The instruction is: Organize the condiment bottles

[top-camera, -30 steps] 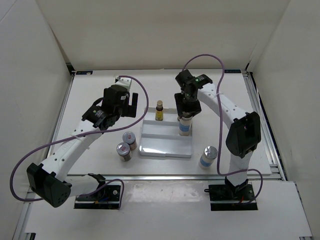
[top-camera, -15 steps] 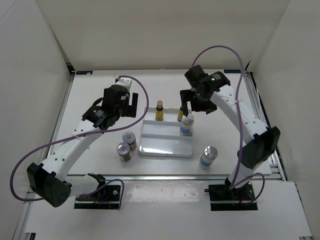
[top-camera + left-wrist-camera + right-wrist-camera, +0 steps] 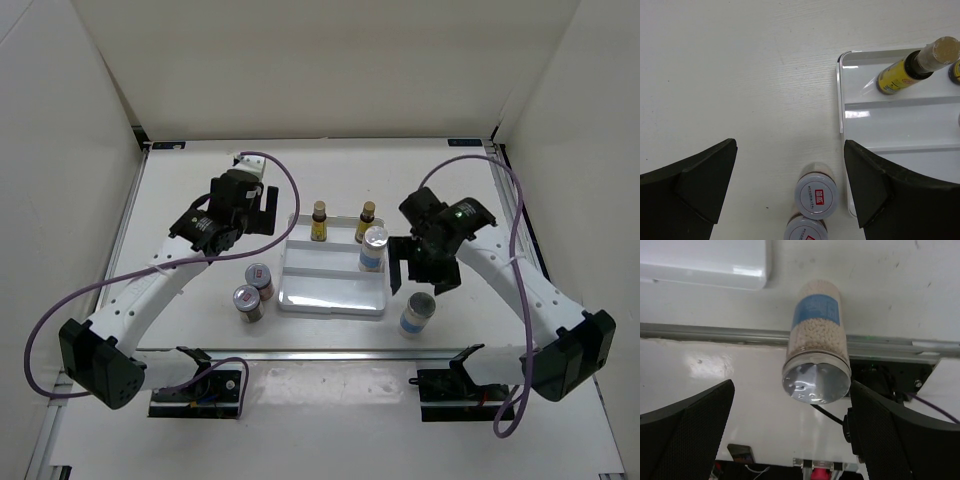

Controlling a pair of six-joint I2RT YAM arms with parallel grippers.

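Right gripper [image 3: 420, 283] wide, empty — above the blue bottle [image 3: 416, 314] near the table [image 3: 190, 190] front edge; left gripper [image 3: 262, 216] wide, empty.

A clear-blue bottle [image 3: 816, 340] of pale pellets, silver-capped, stood upright under the gap of the wide-spread right jaws. Its twin bottle [image 3: 373, 247] stood just beyond those jaws, toward the left jaws. A slim yellow bottle [image 3: 905, 72], tan-capped, stood ahead of the left jaws; a second yellow bottle [image 3: 368, 215] stood nearer the right jaws. A silver-lidded jar [image 3: 815, 192] and a second jar [image 3: 806, 232], red-labelled, stood close together beneath the left jaws' gap.
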